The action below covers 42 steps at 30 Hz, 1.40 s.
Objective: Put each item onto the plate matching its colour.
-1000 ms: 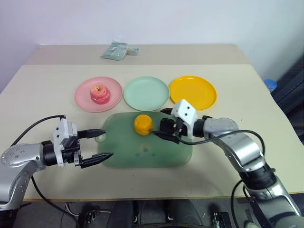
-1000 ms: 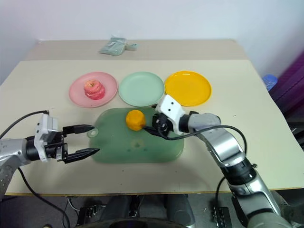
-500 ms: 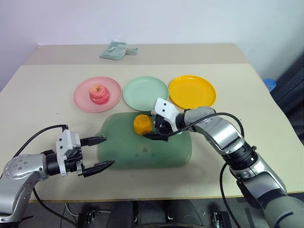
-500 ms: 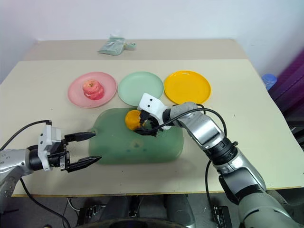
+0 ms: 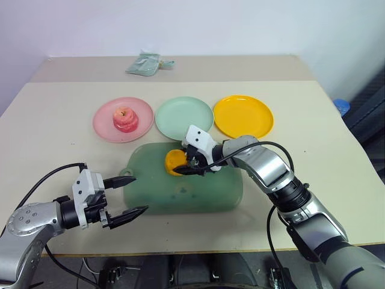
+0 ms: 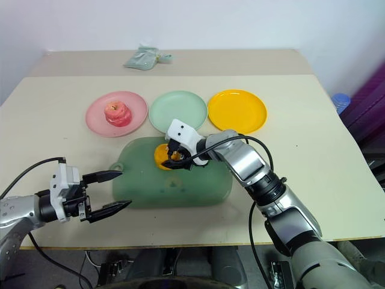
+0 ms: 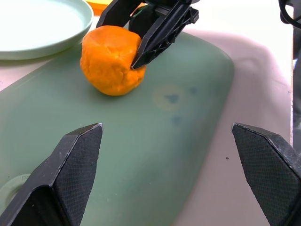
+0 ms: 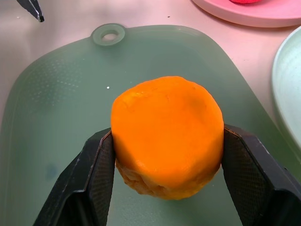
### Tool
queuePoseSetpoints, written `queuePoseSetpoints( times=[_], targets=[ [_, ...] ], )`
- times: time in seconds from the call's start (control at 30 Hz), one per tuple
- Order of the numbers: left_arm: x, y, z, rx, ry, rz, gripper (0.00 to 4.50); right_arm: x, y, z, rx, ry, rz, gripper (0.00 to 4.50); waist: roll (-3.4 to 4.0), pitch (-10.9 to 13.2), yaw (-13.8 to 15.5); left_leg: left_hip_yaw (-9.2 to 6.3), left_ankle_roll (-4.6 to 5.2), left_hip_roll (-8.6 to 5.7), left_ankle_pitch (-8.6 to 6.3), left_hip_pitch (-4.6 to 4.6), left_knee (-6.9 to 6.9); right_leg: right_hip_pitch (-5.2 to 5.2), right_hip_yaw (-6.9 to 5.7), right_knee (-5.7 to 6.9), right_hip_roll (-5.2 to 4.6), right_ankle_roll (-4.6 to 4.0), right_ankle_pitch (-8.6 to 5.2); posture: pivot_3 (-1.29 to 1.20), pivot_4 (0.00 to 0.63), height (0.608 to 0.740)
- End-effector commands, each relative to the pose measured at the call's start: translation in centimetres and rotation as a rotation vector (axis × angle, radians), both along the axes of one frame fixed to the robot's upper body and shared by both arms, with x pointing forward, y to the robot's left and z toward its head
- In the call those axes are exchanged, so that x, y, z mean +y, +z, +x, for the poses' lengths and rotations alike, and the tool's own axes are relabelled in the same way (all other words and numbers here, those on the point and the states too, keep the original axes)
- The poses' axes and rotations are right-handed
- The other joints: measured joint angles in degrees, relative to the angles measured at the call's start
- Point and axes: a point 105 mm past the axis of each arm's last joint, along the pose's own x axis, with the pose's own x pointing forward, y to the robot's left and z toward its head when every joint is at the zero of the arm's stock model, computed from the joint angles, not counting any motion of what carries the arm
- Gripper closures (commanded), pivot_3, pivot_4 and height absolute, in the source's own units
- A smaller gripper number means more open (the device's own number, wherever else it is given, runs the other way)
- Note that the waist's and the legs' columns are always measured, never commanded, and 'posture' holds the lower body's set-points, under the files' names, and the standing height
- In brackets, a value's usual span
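An orange round fruit (image 8: 167,132) rests on the larger green tray (image 5: 180,195) in front of the plates. My right gripper (image 5: 181,165) reaches in from the right and is shut on it, a black finger pressed against each side. The pink-red apple (image 5: 126,118) sits on the pink plate (image 5: 102,127). Beside it the pale mint green plate (image 5: 184,117) and the yellow-orange plate (image 5: 243,115) hold nothing. My left gripper (image 5: 139,194) hovers open near the tray's front left corner, pointing at the fruit with nothing between its fingers.
A crumpled pale green cloth (image 5: 148,64) lies at the table's far edge. A blue object (image 5: 343,107) sits beyond the table's right edge. Bare tabletop (image 5: 54,120) lies left of the pink plate and right of the yellow-orange plate.
My right gripper has moved left across the tray to the orange fruit and closed on it, nudging it slightly left. The left gripper has stayed open in about the same place.
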Motion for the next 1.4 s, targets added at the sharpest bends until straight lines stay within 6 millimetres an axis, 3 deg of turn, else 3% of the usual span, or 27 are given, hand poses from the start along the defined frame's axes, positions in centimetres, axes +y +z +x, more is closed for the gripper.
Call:
queuePoseSetpoints(
  times=[0.03,0.13,0.2,0.27,0.33,0.37,0.47,0.57,0.67,0.83,1.0,1.03,1.1,1.27,1.4],
  targets=[
    [-0.5,0.7,-0.2,-0.039,-0.01,-0.007,0.0,0.6,2.2,0.2,-0.06,0.008,0.062,1.87,0.01,0.01,-0.03,0.0,0.0,0.0,0.0,0.0,0.0,0.0,0.0,0.0,0.0,0.0,0.0,0.0,0.15,0.74],
    [-0.5,0.7,-0.2,-0.038,0.0,-0.019,0.0,0.9,6.9,0.4,-0.051,-0.024,0.27,1.87,0.03,0.02,-0.04,0.0,0.0,0.0,0.0,-0.05,-0.01,-0.05,0.0,0.0,0.0,0.0,0.0,0.0,0.15,0.74],
    [-0.5,0.9,0.0,-0.046,0.015,-0.038,0.0,-0.2,10.1,1.9,-0.083,-0.102,0.375,1.87,0.07,0.04,-0.1,0.0,-0.01,0.0,0.01,-0.2,0.0,-0.21,0.0,0.04,0.0,0.0,0.0,0.0,0.15,0.74],
    [-0.4,1.1,0.3,-0.062,0.036,-0.053,0.0,-2.6,12.4,4.2,-0.142,-0.219,0.428,1.87,0.11,0.06,0.08,0.0,-0.04,0.0,0.02,-0.45,0.05,-0.48,-0.01,0.11,0.0,0.0,0.01,0.0,0.15,0.74],
    [-0.6,1.7,1.0,-0.088,0.066,-0.093,0.0,-7.2,13.5,7.4,-0.21,-0.388,0.414,1.87,0.08,0.05,0.4,-0.05,-0.04,-0.02,0.03,-0.57,0.12,-0.51,-0.11,0.09,-0.02,0.0,0.02,0.0,0.15,0.74],
    [-0.7,2.0,1.4,-0.103,0.078,-0.11,0.0,-9.2,13.5,8.5,-0.227,-0.454,0.405,1.87,0.05,0.03,0.58,-0.09,-0.04,-0.09,0.03,-0.6,0.13,-0.48,-0.18,0.05,-0.1,0.0,0.02,0.0,0.15,0.74],
    [-0.9,2.6,1.9,-0.134,0.093,-0.132,0.0,-12.0,13.0,10.1,-0.233,-0.529,0.399,1.87,0.02,0.01,0.24,-0.07,-0.03,-0.3,0.03,-0.6,0.17,-0.36,-0.34,-0.01,-0.38,0.01,0.02,0.0,0.15,0.74],
    [-1.7,3.5,2.6,-0.184,0.1,-0.166,0.0,-17.8,8.4,12.7,-0.212,-0.726,0.302,1.87,0.06,0.03,-0.33,0.19,-0.04,-0.3,0.04,-0.6,0.17,-0.43,-0.35,-0.02,-0.44,0.03,0.03,0.0,0.15,0.74],
    [-2.2,4.0,3.0,-0.206,0.105,-0.182,0.0,-20.4,5.1,13.4,-0.191,-0.833,0.252,1.87,0.16,0.09,-0.73,0.24,-0.06,-0.28,0.06,-0.61,0.15,-0.47,-0.38,0.0,-0.41,0.04,0.03,0.0,0.15,0.74],
    [-2.5,4.7,3.4,-0.234,0.118,-0.191,0.0,-20.6,2.4,13.4,-0.153,-0.859,0.232,1.87,0.21,0.11,-1.58,0.32,-0.12,-0.11,0.1,-0.61,0.21,-0.48,-0.34,0.03,-0.26,0.08,0.04,0.0,0.15,0.74],
    [-2.8,4.9,3.3,-0.233,0.12,-0.201,0.0,-19.6,2.1,13.5,-0.134,-0.827,0.253,1.87,0.21,0.11,-1.43,0.31,-0.18,-0.07,0.13,-0.5,0.23,-0.39,-0.34,0.07,-0.22,0.08,0.05,0.0,0.15,0.74],
    [-2.8,4.8,3.3,-0.229,0.118,-0.2,0.0,-19.4,2.2,13.5,-0.133,-0.819,0.258,0.83,0.21,0.11,-1.41,0.3,-0.18,-0.07,0.13,-0.5,0.23,-0.38,-0.34,0.08,-0.22,0.08,0.05,0.0,0.15,0.74],
    [-2.9,4.7,3.3,-0.224,0.118,-0.198,0.0,-19.3,2.4,13.5,-0.137,-0.814,0.264,0.04,0.21,0.11,-1.37,0.3,-0.18,-0.07,0.13,-0.5,0.23,-0.39,-0.34,0.08,-0.22,0.08,0.05,0.0,0.15,0.74],
    [-3.0,4.6,3.3,-0.22,0.118,-0.194,0.0,-19.5,3.8,13.6,-0.175,-0.81,0.304,0.04,0.23,0.12,-1.24,0.29,-0.19,-0.08,0.13,-0.52,0.22,-0.4,-0.35,0.07,-0.23,0.08,0.05,0.0,0.15,0.74],
    [-3.0,4.5,3.3,-0.213,0.119,-0.193,0.0,-19.7,6.8,12.2,-0.221,-0.737,0.392,0.04,0.24,0.12,-0.84,0.27,-0.19,-0.08,0.13,-0.56,0.23,-0.41,-0.36,0.07,-0.24,0.08,0.05,0.0,0.15,0.74]
  ],
)
